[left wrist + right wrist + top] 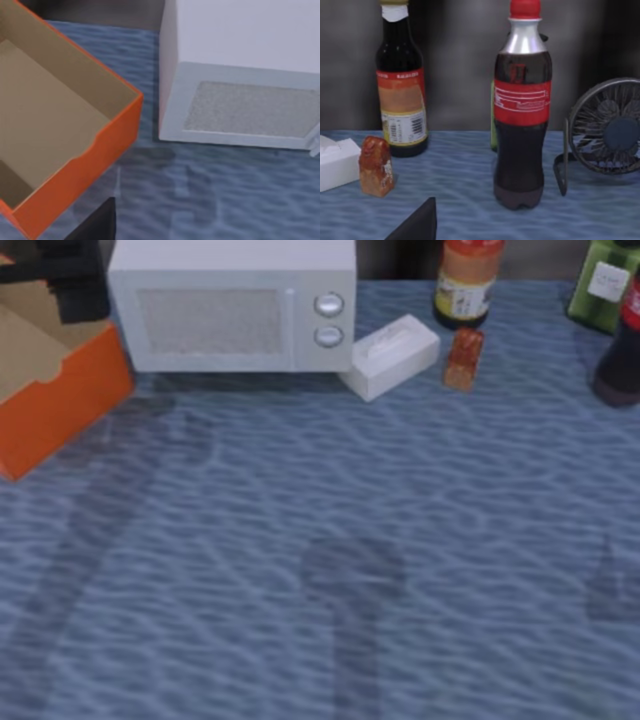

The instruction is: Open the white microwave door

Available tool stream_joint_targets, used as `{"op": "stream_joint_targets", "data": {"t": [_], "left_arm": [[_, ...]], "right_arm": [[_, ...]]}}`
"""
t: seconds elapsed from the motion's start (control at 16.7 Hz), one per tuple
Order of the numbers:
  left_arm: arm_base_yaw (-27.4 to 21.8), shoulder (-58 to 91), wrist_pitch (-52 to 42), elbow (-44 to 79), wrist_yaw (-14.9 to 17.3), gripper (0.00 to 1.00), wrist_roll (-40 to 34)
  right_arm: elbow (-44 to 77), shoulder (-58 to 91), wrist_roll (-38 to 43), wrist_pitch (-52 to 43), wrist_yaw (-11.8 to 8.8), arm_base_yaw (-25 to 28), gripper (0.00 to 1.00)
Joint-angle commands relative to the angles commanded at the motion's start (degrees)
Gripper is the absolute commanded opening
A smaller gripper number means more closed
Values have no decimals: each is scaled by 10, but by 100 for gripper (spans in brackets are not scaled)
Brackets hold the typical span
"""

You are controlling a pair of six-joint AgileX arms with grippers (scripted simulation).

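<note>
The microwave [232, 302] sits far left on the worktop, its door [212, 322] shut, stiff and smooth with a handle showing, so I'd hook that beside the knobs [328, 320]; neither end effector's opening can be told.

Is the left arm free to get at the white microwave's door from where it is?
Probably yes. The closed white door with grey mesh window faces bare blue table; the open orange box stands apart beside it, leaving the front unblocked.
</note>
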Motion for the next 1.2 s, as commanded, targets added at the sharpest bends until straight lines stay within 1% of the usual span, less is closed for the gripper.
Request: {"op": "stream_joint_targets", "data": {"t": [0.36, 0.66, 0.78, 0.9, 1.2], "left_arm": [[-82, 355, -195, 366, -42, 100, -71], [-132, 562, -303, 600, -64, 100, -119], [-146, 611, -329, 660, -70, 100, -133], [-154, 638, -343, 695, -73, 100, -142], [-156, 646, -348, 705, -74, 100, -144]], "right_arm": [[0, 0, 0, 0, 0, 0, 100], [0, 0, 0, 0, 0, 0, 100], [0, 0, 0, 0, 0, 0, 100], [0, 0, 0, 0, 0, 0, 100], [0, 0, 0, 0, 0, 0, 100]]}}
